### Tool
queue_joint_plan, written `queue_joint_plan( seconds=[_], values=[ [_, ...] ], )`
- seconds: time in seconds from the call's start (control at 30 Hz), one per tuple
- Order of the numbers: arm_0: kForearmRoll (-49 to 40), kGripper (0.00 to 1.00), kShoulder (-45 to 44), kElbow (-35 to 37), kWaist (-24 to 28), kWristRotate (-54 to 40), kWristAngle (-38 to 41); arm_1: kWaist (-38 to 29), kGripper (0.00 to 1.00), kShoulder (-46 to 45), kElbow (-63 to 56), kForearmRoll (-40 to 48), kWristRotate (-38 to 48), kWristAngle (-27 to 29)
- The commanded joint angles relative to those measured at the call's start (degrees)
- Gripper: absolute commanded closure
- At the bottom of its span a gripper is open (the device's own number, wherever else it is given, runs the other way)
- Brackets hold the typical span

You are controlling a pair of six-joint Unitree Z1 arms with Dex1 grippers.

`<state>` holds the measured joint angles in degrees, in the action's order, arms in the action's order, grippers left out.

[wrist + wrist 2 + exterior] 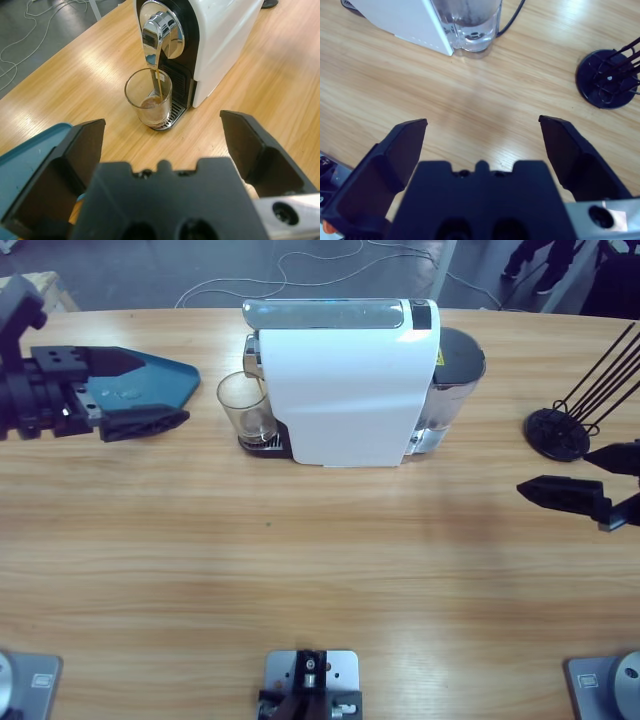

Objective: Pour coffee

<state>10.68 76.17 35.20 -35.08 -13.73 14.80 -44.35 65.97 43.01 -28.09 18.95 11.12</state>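
Note:
A small clear tumbler (243, 408) stands on the drip grille of the white coffee machine (350, 390), under its chrome spout (161, 37). A thin brown stream runs from the spout into the tumbler (148, 100), where a shallow layer of coffee (152, 103) covers the base. My left gripper (188, 395) is open at the table's left, pointing at the tumbler from a short way off and holding nothing; in the left wrist view the left gripper (162, 122) frames the glass. My right gripper (555, 472) hovers open and empty at the right edge, aimed at bare table (470, 100).
A teal-blue flat piece (140, 383) lies by the left gripper's far jaw. The machine's clear water tank (455, 380) sits at its right end, with a cable behind. A black round stand with thin rods (558, 432) is at the far right. Bare wood spreads in front.

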Motion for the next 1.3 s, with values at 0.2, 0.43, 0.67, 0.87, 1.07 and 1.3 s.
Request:
queue_joint_plan(
  seconds=[0.2,0.43,0.67,0.87,1.07,1.3],
  values=[
    [0.6,0.000,1.4,-0.4,0.1,-0.2,1.0,-0.7,0.000,-2.6,-3.1,1.7,-0.8,0.7],
    [0.4,0.000,1.6,-0.5,0.1,0.1,1.6,-0.7,0.000,-2.7,-3.4,2.0,-0.8,0.9],
    [0.6,0.000,1.7,-0.5,0.1,0.0,1.6,-0.7,0.000,-2.7,-3.5,2.0,-0.7,0.8],
    [0.6,0.000,1.9,-0.5,0.1,0.1,1.6,-0.7,0.000,-2.6,-3.6,2.2,-0.7,0.7],
    [0.6,0.000,1.8,-0.6,0.1,0.1,1.7,-0.7,0.000,-2.8,-3.8,2.4,-0.8,0.6],
    [0.5,0.000,1.4,-1.3,0.5,-0.1,5.6,-0.7,0.000,-3.1,-4.0,2.5,-0.7,0.5]
  ],
)
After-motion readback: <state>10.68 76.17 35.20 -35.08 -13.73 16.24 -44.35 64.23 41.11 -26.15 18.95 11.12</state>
